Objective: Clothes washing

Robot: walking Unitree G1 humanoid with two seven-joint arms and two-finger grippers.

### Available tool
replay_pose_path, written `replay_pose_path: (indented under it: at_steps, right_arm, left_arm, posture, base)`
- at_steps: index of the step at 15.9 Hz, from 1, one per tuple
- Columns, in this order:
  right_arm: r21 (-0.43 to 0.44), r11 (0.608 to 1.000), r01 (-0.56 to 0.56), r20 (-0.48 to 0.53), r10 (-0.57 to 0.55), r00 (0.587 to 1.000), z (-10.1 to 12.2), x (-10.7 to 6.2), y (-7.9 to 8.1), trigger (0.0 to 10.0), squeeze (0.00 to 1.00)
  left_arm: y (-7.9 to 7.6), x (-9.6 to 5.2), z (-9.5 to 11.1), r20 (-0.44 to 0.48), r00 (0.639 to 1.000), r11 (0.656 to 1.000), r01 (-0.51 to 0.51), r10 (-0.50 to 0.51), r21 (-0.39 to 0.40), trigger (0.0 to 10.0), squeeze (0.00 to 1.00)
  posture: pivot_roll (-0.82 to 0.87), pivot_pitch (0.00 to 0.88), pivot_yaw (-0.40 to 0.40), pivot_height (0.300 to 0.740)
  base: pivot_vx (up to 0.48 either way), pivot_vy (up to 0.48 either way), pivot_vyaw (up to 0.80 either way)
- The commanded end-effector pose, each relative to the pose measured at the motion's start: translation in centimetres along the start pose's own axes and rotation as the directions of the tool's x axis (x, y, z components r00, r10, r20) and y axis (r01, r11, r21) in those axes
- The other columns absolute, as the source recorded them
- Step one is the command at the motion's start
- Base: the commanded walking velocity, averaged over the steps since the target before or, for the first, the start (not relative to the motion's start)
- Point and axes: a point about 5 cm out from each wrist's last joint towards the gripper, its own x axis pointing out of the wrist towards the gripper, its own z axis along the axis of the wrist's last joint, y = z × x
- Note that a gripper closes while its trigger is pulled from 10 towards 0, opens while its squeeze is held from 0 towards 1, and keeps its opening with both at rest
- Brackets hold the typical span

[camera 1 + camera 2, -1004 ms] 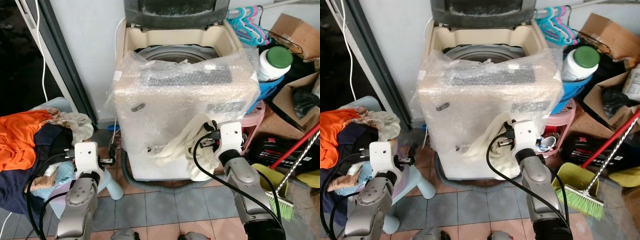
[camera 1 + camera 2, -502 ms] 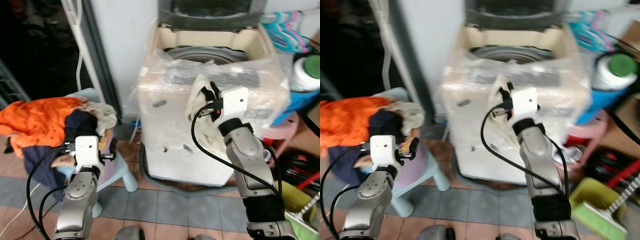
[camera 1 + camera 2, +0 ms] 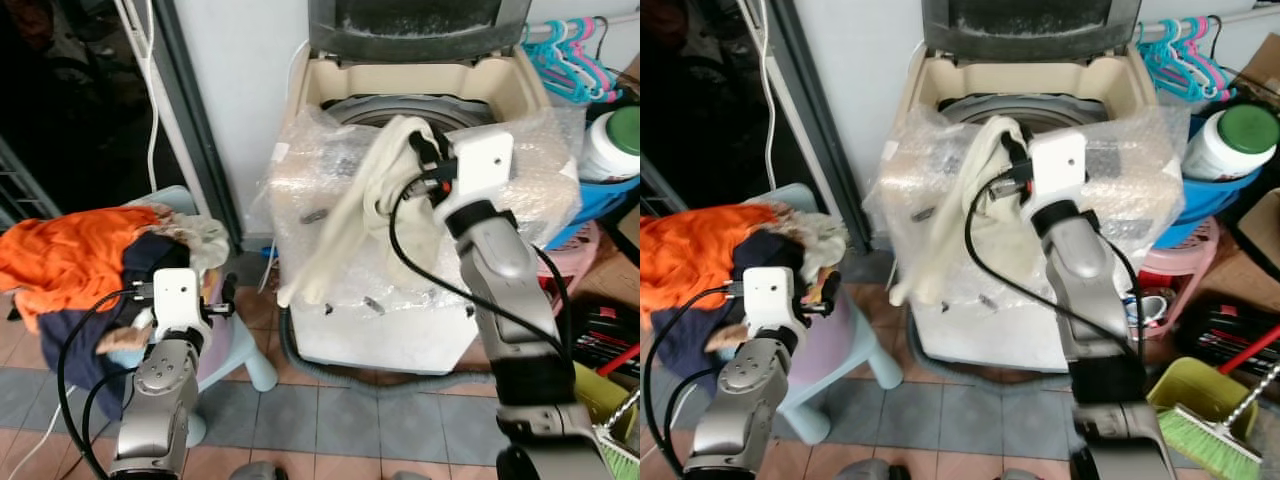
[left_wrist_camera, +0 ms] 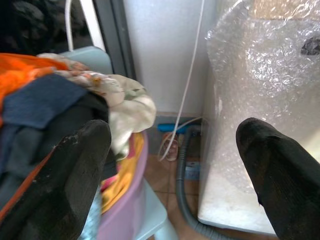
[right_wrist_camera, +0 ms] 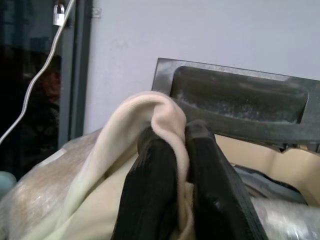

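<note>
Loading a cream garment (image 3: 345,215): in the head views the right gripper (image 3: 428,160) is pinching its top fold above the bubble-wrapped washing machine (image 3: 420,290), tail dangling down the front. Lift until the tail is clearing the rim, then release over the drum (image 3: 1035,112). Right wrist view: fingers (image 5: 150,170) are clamping the fold. Left wrist view: left gripper (image 4: 170,165) is spread wide, holding nothing, beside the laundry pile (image 4: 45,110).
</note>
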Motion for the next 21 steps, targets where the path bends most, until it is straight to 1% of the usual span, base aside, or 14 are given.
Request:
replay_pose_path:
  at_steps: [1, 2, 4, 5, 8, 10, 12, 13, 14, 15, 16, 17, 18, 21]
  right_arm:
    - [-0.007, 1.000, -0.025, 0.050, 0.026, 0.998, 1.3, 1.2, 0.3, 10.0, 0.00]
    - [-0.043, 0.997, -0.058, 0.102, 0.062, 0.993, 2.8, 2.7, 0.4, 10.0, 0.00]
    - [-0.061, 0.996, -0.063, 0.147, 0.071, 0.987, 4.4, 4.1, 0.0, 10.0, 0.00]
    - [-0.072, 0.997, -0.017, 0.221, 0.033, 0.975, 7.0, 5.9, -1.3, 10.0, 0.00]
    - [-0.046, 0.991, 0.126, 0.346, -0.103, 0.933, 11.7, 8.3, -4.0, 10.0, 0.00]
    - [-0.019, 0.981, 0.191, 0.390, -0.169, 0.905, 13.2, 8.7, -5.1, 10.0, 0.00]
    - [-0.009, 0.984, 0.177, 0.365, -0.162, 0.917, 12.3, 8.9, -4.8, 10.0, 0.00]
    - [-0.014, 0.990, 0.143, 0.326, -0.131, 0.936, 11.1, 8.9, -4.1, 10.0, 0.00]
    - [-0.005, 0.999, 0.048, 0.218, -0.046, 0.975, 7.8, 8.5, -2.3, 10.0, 0.00]
    - [0.019, 0.999, -0.027, 0.123, 0.024, 0.992, 5.1, 7.8, -0.8, 10.0, 0.04]
    - [0.037, 0.997, -0.064, 0.086, 0.061, 0.994, 3.8, 7.1, -0.1, 10.0, 0.74]
    - [0.069, 0.988, -0.137, -0.001, 0.137, 0.991, 1.3, 5.5, 1.3, 10.0, 1.00]
    - [0.095, 0.980, -0.175, -0.057, 0.181, 0.982, -0.2, 4.1, 2.2, 10.0, 1.00]
    - [0.110, 0.976, -0.190, -0.177, 0.207, 0.962, -2.7, 1.5, 2.7, 10.0, 1.00]
  left_arm:
    - [0.2, 0.2, -0.1, -0.011, 1.000, 1.000, 0.000, 0.000, 0.000, 10.0, 0.00]
    - [0.1, 0.3, -0.1, -0.010, 1.000, 1.000, 0.001, -0.002, 0.000, 10.0, 0.00]
    - [0.0, 0.4, -0.1, -0.009, 1.000, 1.000, 0.003, -0.003, -0.002, 10.0, 0.00]
    - [-0.1, 0.5, -0.1, -0.010, 1.000, 1.000, 0.002, -0.002, -0.004, 10.0, 0.00]
    - [-0.2, 0.7, -0.1, -0.010, 1.000, 1.000, 0.003, -0.003, -0.008, 10.0, 0.00]
    - [-0.3, 0.7, -0.1, -0.009, 1.000, 1.000, 0.000, 0.000, -0.006, 10.0, 0.00]
    - [-0.2, 0.7, 0.0, 0.008, 1.000, 1.000, -0.009, 0.010, -0.013, 10.0, 0.00]
    - [-0.2, 0.6, -0.1, 0.005, 1.000, 1.000, -0.015, 0.015, -0.019, 10.0, 0.00]
    - [-0.1, 0.5, -0.2, -0.004, 1.000, 0.999, -0.023, 0.023, -0.027, 10.0, 0.00]
    - [-0.1, 0.5, -0.2, -0.006, 1.000, 0.999, -0.027, 0.026, -0.029, 10.0, 0.00]
    - [-0.1, 0.4, -0.3, -0.006, 1.000, 0.999, -0.027, 0.027, -0.029, 10.0, 0.00]
    - [-0.1, 0.4, -0.3, -0.009, 1.000, 0.999, -0.028, 0.027, -0.031, 10.0, 0.00]
    - [0.0, 0.4, -0.4, -0.014, 1.000, 0.999, -0.026, 0.026, -0.032, 10.0, 0.00]
    - [0.0, 0.4, -0.4, -0.023, 1.000, 0.999, -0.019, 0.018, -0.031, 10.0, 0.00]
  posture:
    - [-0.06, 0.000, 0.071, 0.740]
    - [-0.06, 0.000, 0.069, 0.740]
    - [-0.06, 0.000, 0.067, 0.740]
    - [-0.06, 0.000, 0.063, 0.740]
    - [-0.07, 0.000, 0.064, 0.740]
    - [-0.06, 0.000, 0.061, 0.740]
    - [-0.06, 0.000, 0.054, 0.740]
    - [-0.06, 0.000, 0.050, 0.740]
    - [-0.06, 0.000, 0.049, 0.740]
    - [-0.06, 0.000, 0.048, 0.740]
    - [-0.06, 0.000, 0.049, 0.740]
    - [-0.06, 0.000, 0.050, 0.740]
    - [-0.07, 0.000, 0.054, 0.740]
    - [-0.07, 0.002, 0.060, 0.740]
  base:
    - [0.296, 0.000, 0.00]
    - [0.292, 0.000, 0.00]
    - [0.300, 0.000, 0.00]
    - [0.300, 0.000, 0.00]
    - [0.285, 0.000, 0.00]
    - [0.000, 0.000, 0.00]
    - [0.000, 0.000, 0.00]
    - [0.000, 0.000, 0.00]
    - [0.000, 0.000, 0.00]
    - [0.000, 0.000, 0.00]
    - [0.000, 0.000, 0.00]
    - [0.000, 0.000, 0.00]
    - [0.000, 0.000, 0.00]
    - [0.000, 0.000, 0.00]
